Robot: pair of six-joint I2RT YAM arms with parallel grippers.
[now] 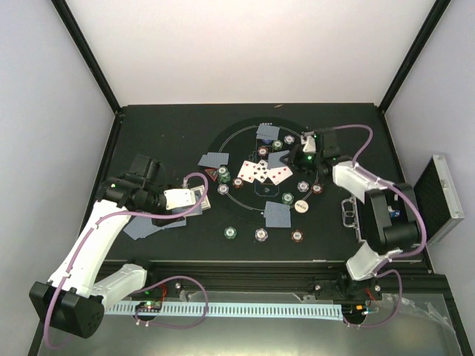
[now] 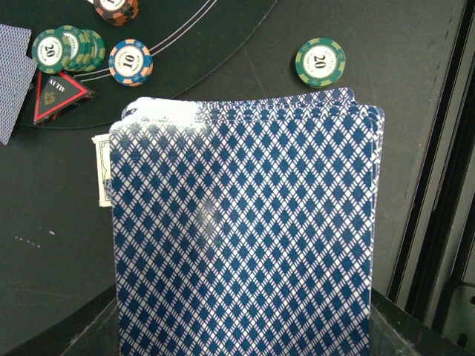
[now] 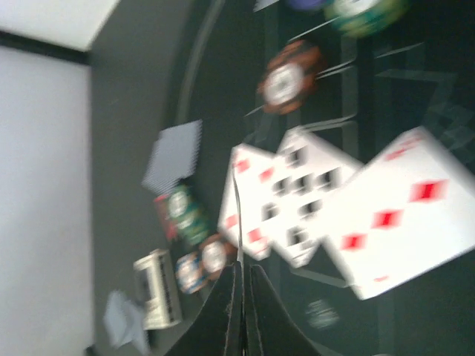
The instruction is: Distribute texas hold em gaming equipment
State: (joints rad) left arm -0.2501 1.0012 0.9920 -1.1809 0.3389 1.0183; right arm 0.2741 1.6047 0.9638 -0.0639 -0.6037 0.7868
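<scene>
We're mid-deal: left hand [image 1: 191, 199] grips the blue-diamond-backed card deck [image 2: 245, 237]. Right hand [image 3: 241, 278] looks pinched narrow on a single thin card [image 3: 236, 215], which probably goes next at the three o'clock end of the white face-up card row [image 1: 261, 170].

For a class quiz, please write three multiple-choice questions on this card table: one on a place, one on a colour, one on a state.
1. The red triangle lies beside: A) a dice cup B) green chips C) a pen.
2. The backs of the held deck are: A) blue and white B) red C) plain black.
3. The left gripper is: A) open and empty B) shut on a chip C) holding a deck.
Answers: 1 B, it sits by the green stack; 2 A, a diamond pattern shows; 3 C, the deck fills its camera.
</scene>
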